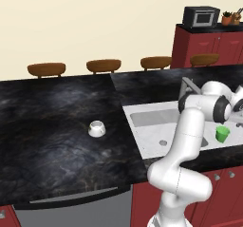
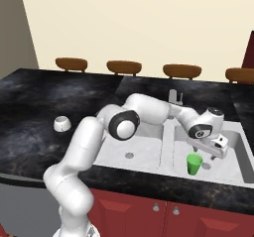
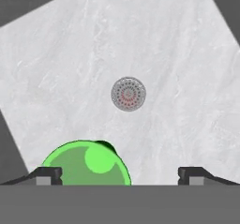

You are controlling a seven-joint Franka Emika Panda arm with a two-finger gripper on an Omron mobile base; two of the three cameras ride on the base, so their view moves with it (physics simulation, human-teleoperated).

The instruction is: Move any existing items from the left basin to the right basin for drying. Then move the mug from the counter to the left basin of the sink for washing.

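Note:
The green cup point(image 2: 194, 163) stands upright on the floor of the right basin point(image 2: 229, 167), near its front wall. My gripper point(image 2: 205, 157) hangs just above it, open. In the hand view the green cup point(image 3: 86, 166) sits close to the left fingertip point(image 3: 47, 175), with my gripper point(image 3: 119, 176) spread wide and the basin's round drain point(image 3: 128, 93) beyond. The left basin point(image 2: 144, 147) has a pale floor and a small drain point(image 2: 129, 155). The whitish mug point(image 1: 97, 128) stands on the black counter point(image 1: 47, 140), left of the sink point(image 1: 137, 108).
The grey faucet point(image 2: 173, 97) rises behind the divider between the two basins. Several wooden stools point(image 2: 121, 66) line the far side of the counter. A microwave point(image 1: 201, 16) sits on red cabinets at the back right. My own arm spans the left basin.

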